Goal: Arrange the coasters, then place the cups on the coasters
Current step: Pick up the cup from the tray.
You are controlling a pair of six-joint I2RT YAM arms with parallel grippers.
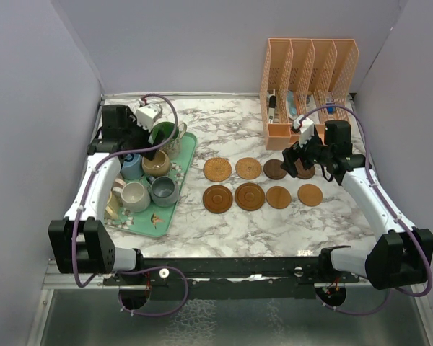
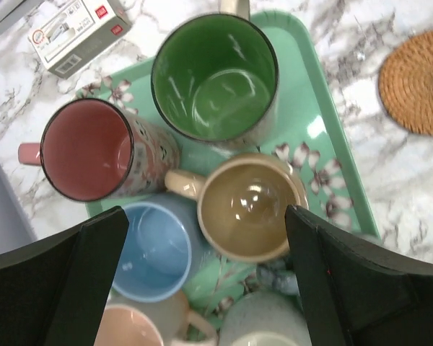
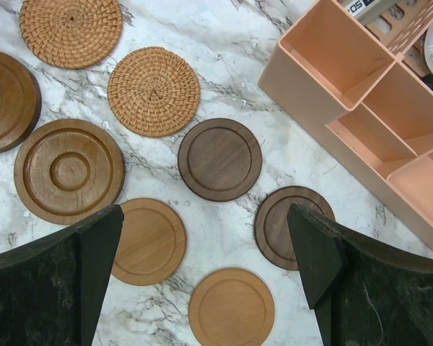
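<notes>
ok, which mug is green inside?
The green mug at the tray's far end, just beyond the tan mug; the pink mug and blue mug lie left of those.

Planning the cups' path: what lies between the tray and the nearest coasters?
Only bare marble tabletop separates the tray from the coasters, per the top view.

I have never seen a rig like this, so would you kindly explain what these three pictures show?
Two robot arms are bolted at the near edge of a marble table. The overhead picture shows both; the other two come from cameras on each wrist. The left end effector hovers open above mugs crowded on a mint tray. The right end effector hovers open over eight coasters lying in two rows, beside a peach organizer. Neither holds anything.
</notes>
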